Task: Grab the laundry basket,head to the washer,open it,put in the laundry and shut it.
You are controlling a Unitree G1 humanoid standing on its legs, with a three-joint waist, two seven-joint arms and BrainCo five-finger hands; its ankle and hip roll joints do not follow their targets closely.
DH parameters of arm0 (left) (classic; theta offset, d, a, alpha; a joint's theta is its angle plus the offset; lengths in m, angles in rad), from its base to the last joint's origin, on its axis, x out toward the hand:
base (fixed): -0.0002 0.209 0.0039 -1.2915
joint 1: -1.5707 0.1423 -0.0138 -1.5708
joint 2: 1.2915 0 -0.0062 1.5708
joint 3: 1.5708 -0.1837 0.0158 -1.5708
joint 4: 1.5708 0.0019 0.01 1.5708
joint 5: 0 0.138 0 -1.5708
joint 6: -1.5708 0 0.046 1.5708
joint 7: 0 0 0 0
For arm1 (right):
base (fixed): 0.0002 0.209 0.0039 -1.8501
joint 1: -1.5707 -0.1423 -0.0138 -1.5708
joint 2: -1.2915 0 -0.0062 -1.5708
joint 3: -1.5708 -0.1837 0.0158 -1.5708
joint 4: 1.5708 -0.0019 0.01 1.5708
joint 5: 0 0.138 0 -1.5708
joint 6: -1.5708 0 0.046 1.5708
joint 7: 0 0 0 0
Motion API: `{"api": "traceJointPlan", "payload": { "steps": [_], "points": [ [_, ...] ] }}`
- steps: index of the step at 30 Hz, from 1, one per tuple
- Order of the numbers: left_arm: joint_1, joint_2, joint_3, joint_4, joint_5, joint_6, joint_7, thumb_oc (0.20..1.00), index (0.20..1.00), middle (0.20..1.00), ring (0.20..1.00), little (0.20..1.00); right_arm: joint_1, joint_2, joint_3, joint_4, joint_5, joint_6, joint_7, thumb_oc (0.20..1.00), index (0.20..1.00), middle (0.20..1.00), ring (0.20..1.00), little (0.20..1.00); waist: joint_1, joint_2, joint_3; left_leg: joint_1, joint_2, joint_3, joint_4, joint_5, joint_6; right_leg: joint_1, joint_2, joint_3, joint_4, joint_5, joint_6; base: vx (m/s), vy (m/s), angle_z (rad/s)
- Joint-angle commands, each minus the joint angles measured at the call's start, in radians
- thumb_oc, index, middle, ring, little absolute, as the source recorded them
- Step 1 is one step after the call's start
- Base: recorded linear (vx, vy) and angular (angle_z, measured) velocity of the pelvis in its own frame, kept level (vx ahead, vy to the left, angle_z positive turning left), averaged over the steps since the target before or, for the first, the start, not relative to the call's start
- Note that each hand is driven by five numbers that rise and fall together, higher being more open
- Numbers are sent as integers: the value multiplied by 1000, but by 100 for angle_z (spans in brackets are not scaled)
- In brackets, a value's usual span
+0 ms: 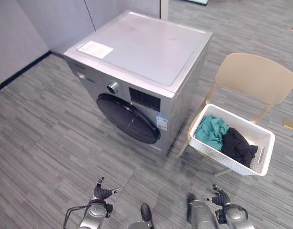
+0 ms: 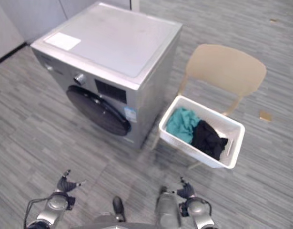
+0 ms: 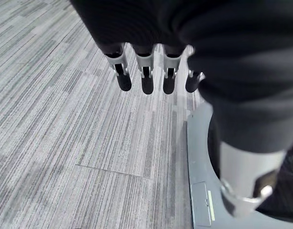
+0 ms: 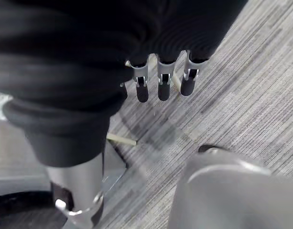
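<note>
Zero steps done: left hand and right hand hang low, fingers relaxed and empty, laundry basket on chair ahead-right of the right hand, washer door shut.

The right hand hangs above the grey striped carpet floor, its fingers straight and holding nothing. Past the fingertips a pale chair leg stands on the floor.

White basket, teal cloth, black cloth.
</note>
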Motion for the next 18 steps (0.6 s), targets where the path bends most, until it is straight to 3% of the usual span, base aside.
{"api": "traceJointPlan", "payload": {
  "steps": [1, 2, 5, 10, 18],
  "points": [
    [-8, 11, -10, -42, 32, -25, 18, 1000, 1000, 1000, 1000, 1000, -71, -65, 28, -65, 11, -28, -5, 1000, 1000, 1000, 1000, 1000, -11, -21, 35, 35, -54, -89, 67, -101, -14, 92, 47, 16, -218, 45, 17, 220, -42, 82],
    [-3, 8, -8, -44, 34, -32, 20, 1000, 1000, 1000, 1000, 1000, -75, -68, 37, -75, 5, -31, -4, 1000, 1000, 1000, 1000, 1000, -7, -21, 30, 28, -60, -112, 81, -104, -13, 94, 40, 30, -225, 51, 25, 232, -51, 86],
    [26, -8, -12, -47, 38, -33, 15, 1000, 1000, 1000, 1000, 1000, -90, -75, 79, -136, -3, -38, 20, 1000, 1000, 1000, 1000, 1000, 15, -20, 18, 31, -73, -145, 101, -118, -15, 119, 44, 48, -236, 62, 6, 200, -79, 56],
    [60, -17, -16, -32, 50, -29, 3, 1000, 1000, 1000, 1000, 1000, -155, -90, 140, -230, -3, -53, 36, 1000, 1000, 1000, 1000, 1000, 46, 6, -12, 20, -66, -167, 84, -104, -33, 150, 33, -3, -307, 70, 0, 119, -62, 44],
    [44, -16, -38, -35, 28, -35, 19, 1000, 1000, 1000, 1000, 1000, -330, -92, 215, -272, -3, -61, 9, 1000, 1000, 1000, 1000, 1000, 87, 27, 4, -34, -59, -188, 45, -66, -43, 122, 29, -37, -347, 75, -3, -21, -13, 18]
  ]
}}
